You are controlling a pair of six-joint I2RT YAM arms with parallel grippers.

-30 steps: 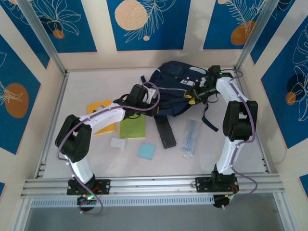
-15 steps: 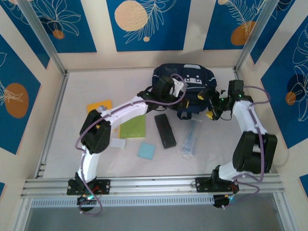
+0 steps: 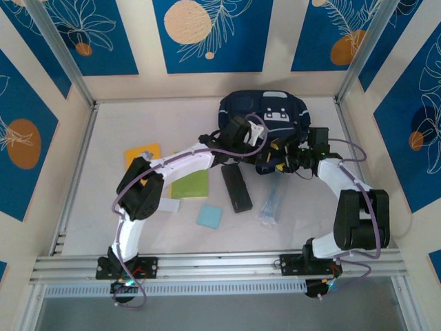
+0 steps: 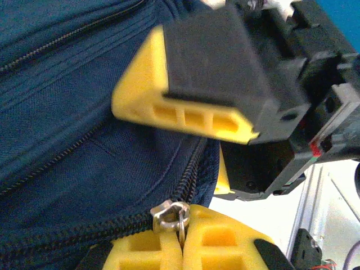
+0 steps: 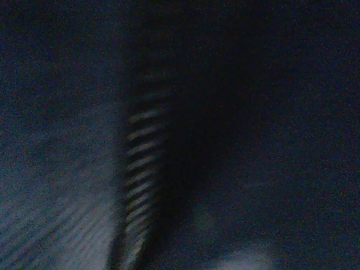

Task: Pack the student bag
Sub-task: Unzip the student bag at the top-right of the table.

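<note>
Your right gripper has moved against the student bag, grip unclear; left gripper pinches the zip pull, unzipping pending

right tool — nearer, against student bag
</note>
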